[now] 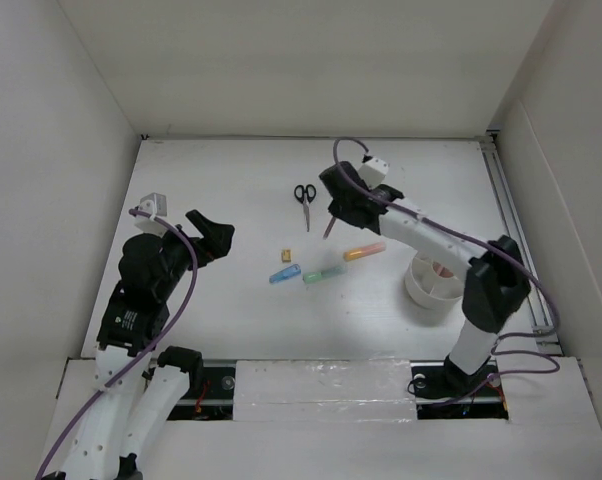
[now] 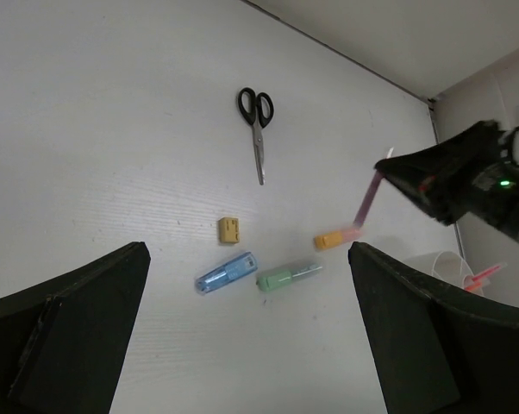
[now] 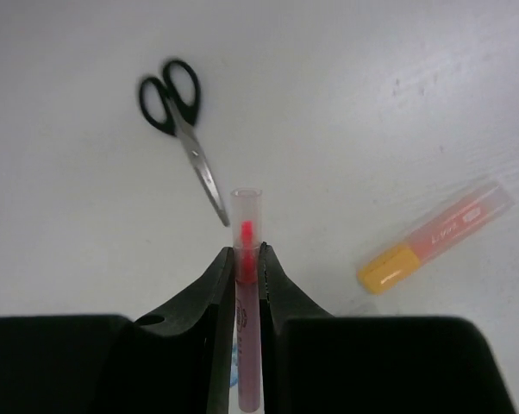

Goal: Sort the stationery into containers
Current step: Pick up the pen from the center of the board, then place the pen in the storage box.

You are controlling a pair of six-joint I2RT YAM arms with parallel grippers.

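Overhead view of a white table [image 1: 231,170] boxed in by pale walls. Round white cup [image 1: 426,300] at the right side, close to the right arm's base, presumably for a short swing at each drop; already holding at least one reddish pen [image 2: 485,276] that leans on the rim. Left gripper [image 1: 216,232] far to the left of the cup, jaws spread wide and empty, apparently parked clear of the work. Right gripper [image 3: 246,259] beyond the cup and to its left, seemingly lifted off the table, pinched narrow on a thin pinkish pen [image 3: 247,336], clear cap poking out past the fingertips and pointing up, likely for an end-first drop into a compartment. Black-handled scissors [image 1: 304,198] farthest from the cup, lying flat, blades pointing back toward the arms. Orange marker [image 1: 364,251] nearest the cup on its left, then green marker [image 1: 324,273], then blue marker [image 1: 284,273], loose in a rough row, not yet sorted. Tiny yellow block [image 1: 287,254] just beyond the blue marker, well apart from the cup.
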